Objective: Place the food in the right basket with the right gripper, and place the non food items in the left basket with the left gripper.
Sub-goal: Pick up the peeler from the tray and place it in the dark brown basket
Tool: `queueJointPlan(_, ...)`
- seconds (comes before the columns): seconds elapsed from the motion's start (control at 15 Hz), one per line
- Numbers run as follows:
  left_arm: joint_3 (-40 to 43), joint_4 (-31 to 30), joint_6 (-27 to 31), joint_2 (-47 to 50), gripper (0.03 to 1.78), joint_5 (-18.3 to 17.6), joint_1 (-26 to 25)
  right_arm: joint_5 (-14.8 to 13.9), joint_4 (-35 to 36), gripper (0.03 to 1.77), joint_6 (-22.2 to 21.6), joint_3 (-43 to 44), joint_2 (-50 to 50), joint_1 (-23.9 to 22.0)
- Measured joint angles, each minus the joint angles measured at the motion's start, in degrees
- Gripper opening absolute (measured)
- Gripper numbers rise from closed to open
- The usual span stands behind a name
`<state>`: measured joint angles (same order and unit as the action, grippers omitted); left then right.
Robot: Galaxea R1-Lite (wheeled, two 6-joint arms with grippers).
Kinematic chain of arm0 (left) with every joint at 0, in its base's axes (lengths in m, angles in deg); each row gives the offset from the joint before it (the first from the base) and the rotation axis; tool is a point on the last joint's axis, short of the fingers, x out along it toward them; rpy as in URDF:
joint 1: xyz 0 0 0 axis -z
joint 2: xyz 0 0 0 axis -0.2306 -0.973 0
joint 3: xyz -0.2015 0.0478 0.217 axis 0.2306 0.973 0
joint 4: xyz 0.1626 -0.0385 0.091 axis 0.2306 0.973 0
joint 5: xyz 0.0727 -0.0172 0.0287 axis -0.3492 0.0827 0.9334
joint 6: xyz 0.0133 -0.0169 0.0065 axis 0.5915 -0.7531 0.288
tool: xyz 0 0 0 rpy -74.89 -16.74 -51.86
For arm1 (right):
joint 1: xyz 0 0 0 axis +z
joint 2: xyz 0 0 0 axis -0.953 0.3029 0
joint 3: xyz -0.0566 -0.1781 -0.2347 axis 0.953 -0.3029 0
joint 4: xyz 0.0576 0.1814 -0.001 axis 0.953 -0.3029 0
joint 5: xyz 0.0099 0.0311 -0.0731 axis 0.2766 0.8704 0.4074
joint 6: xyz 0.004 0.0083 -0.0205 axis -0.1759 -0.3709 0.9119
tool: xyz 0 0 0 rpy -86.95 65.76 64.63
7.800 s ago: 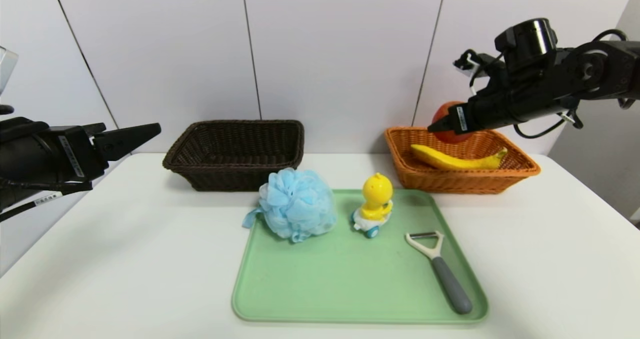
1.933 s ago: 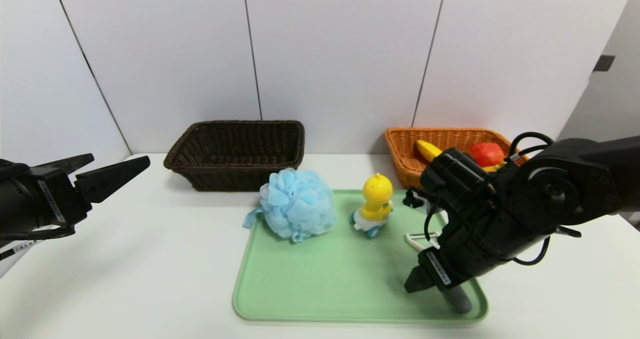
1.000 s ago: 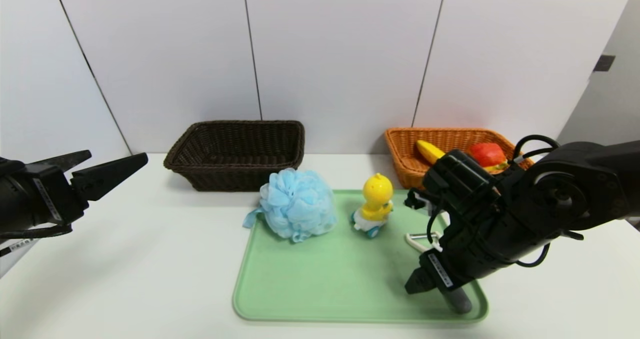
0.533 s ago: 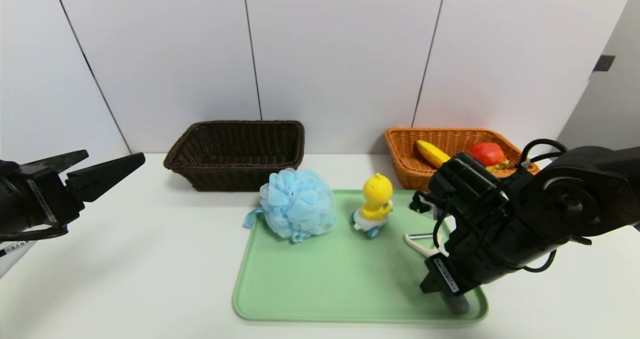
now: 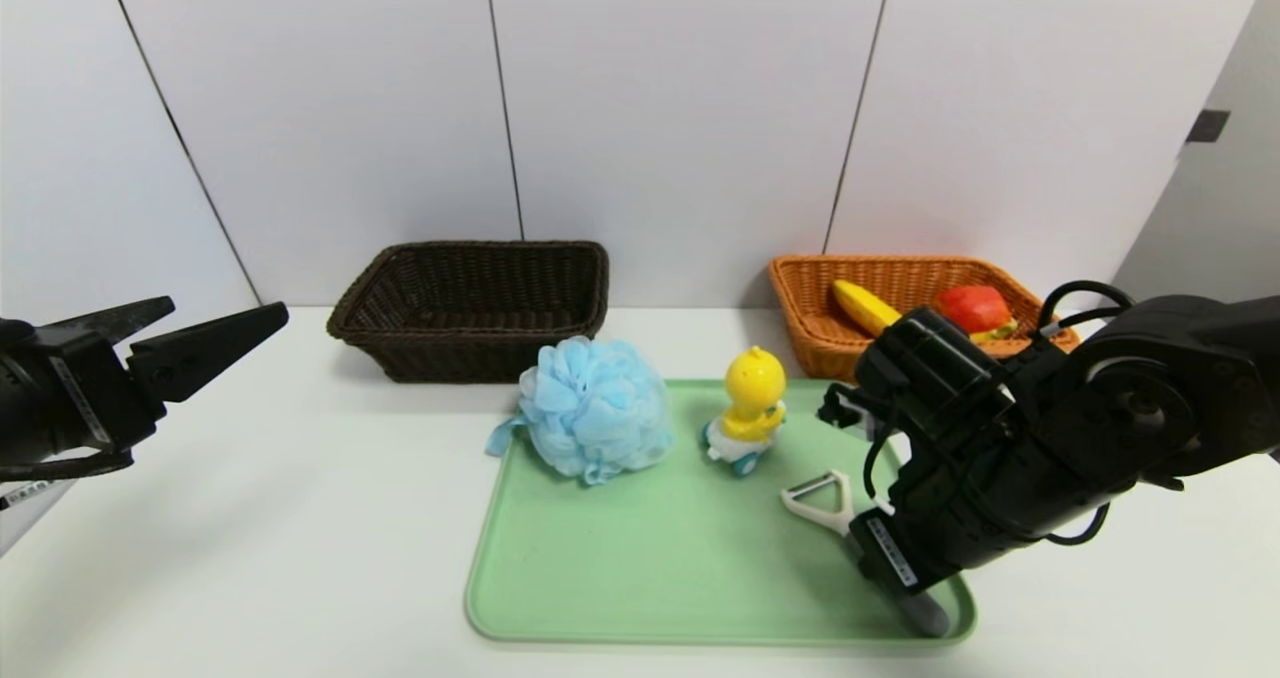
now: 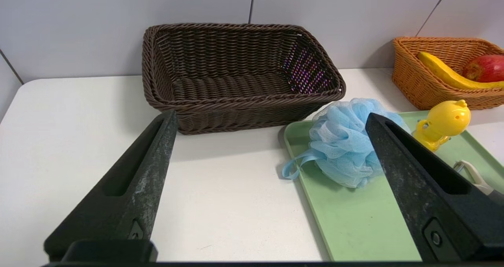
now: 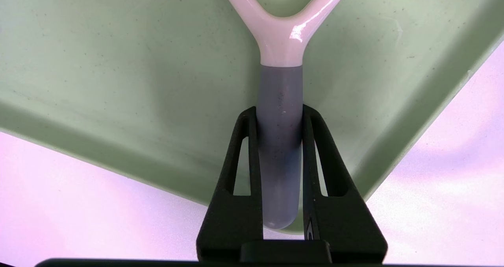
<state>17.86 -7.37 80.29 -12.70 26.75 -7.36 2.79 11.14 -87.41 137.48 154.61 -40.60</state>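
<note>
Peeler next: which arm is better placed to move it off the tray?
Right. The right gripper is already shut on the peeler handle over the green tray; the left gripper hovers open, far off.

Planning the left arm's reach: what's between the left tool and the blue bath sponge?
Bare white table, then the green tray's rim, before the sponge, in the left wrist view.

peeler [image 5: 815,503] grey handle mostly hidden behind right gripper [image 5: 893,586] | its blade end cut off in right wrist view | apple [image 5: 975,308] and banana [image 5: 866,307] partly hidden beyond that arm | left gripper [image 5: 205,330] arm cut off
</note>
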Motion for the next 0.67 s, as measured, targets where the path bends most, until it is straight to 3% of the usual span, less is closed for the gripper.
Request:
queueJointPlan(0.2, 0.0, 0.0, -0.05, 0.06, 1.69, 0.05, 0.0, -1.29, 2.84, 0.3, 1.88, 1.3, -1.52, 0.87)
queueJointPlan(0.47, 0.0, 0.01, -0.09, -0.02, 1.69, 0.0, 0.0, -2.78, 3.89, 0.3, 5.77, 12.11, -5.51, 3.62)
queueJointPlan(0.6, 0.0, 0.09, -0.09, -0.05, 1.69, -0.09, 0.0, -2.76, 4.11, 0.05, 6.03, 19.16, -6.35, 5.91)
queueJointPlan(0.67, 0.0, 0.06, -0.07, -0.05, 1.69, -0.11, 0.0, -2.57, 4.19, 0.05, 6.07, 22.42, -6.34, 7.14)
